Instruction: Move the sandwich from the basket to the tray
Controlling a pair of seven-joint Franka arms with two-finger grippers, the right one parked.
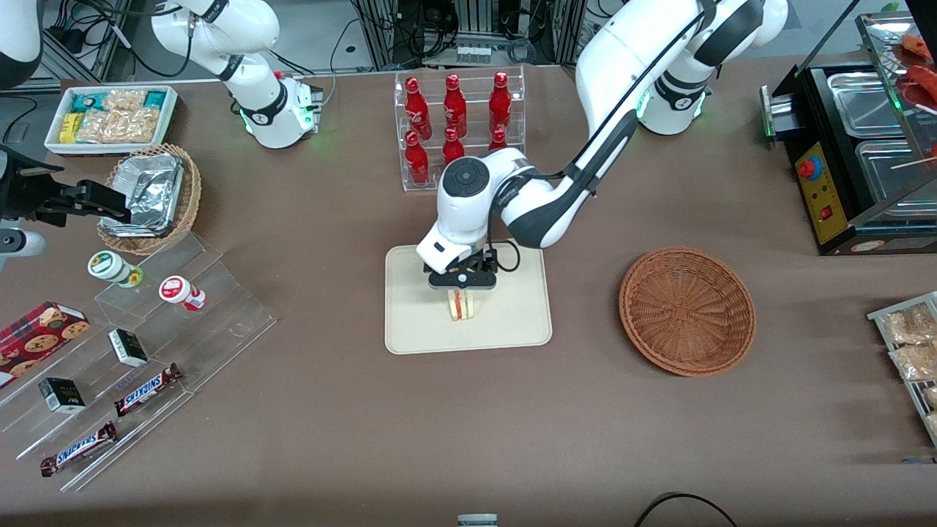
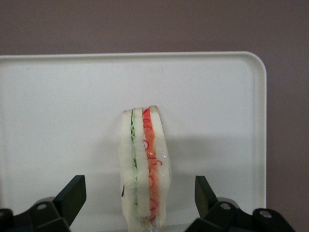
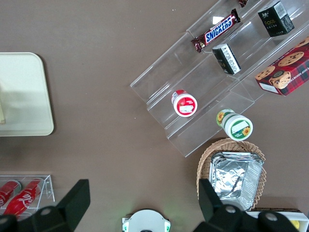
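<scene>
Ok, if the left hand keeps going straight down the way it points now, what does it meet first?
The sandwich. The left hand is open above the tray, fingers either side of the wedge and clear of it. Going down, its palm would probably meet the sandwich before the fingertips reach the tray, though depth is unclear.

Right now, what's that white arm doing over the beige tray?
It is moving a sandwich from the basket to the tray. The sandwich stands on its edge on the tray, and the basket beside the tray is empty. The gripper hangs just above the sandwich with its fingers spread wide on either side, not touching it, so it looks released.
</scene>
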